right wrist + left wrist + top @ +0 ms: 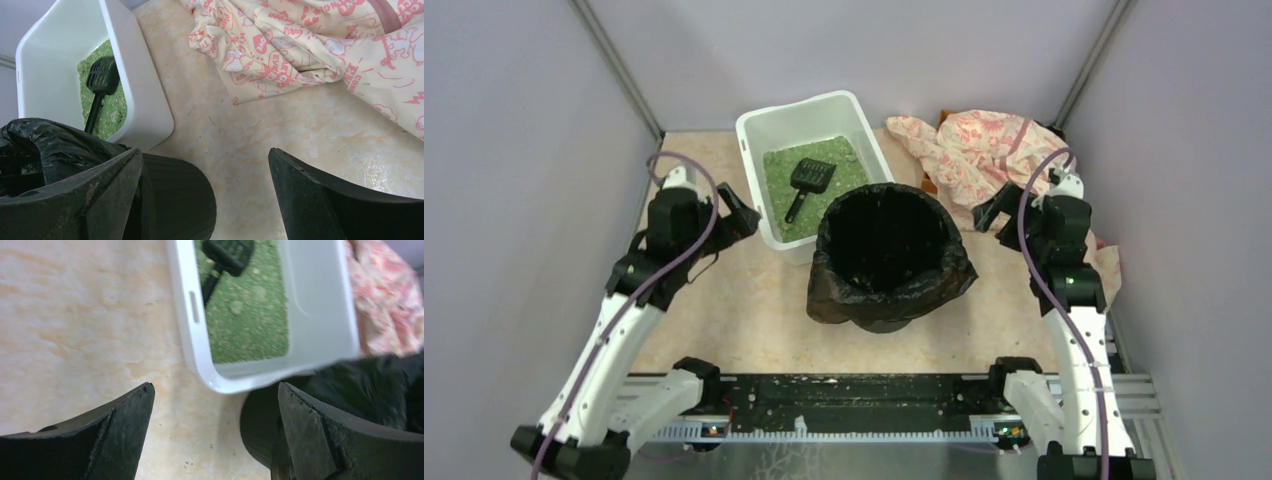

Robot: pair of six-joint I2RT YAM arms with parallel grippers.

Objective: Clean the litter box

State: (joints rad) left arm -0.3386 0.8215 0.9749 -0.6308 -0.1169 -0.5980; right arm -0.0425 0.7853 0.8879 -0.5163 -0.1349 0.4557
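Note:
The litter box (749,128) is a white tub at the back centre, holding green litter (829,188) with a black scoop (808,181) lying on it. My left gripper (744,215) hovers open just left of the tub's near corner, with nothing between its fingers. In the left wrist view the litter box (186,330) and the scoop (227,255) lie ahead of the open left gripper (215,386). My right gripper (989,212) stands open and empty to the right of the bin. Over bare table, the right gripper (205,150) faces the litter box (145,100) and the scoop (102,80).
A round black-bagged bin (889,255) stands right in front of the tub, between the two arms, and shows as the bin (175,190) in the right wrist view. A pink-patterned cloth (979,150) is bunched at the back right. Grey walls close in both sides.

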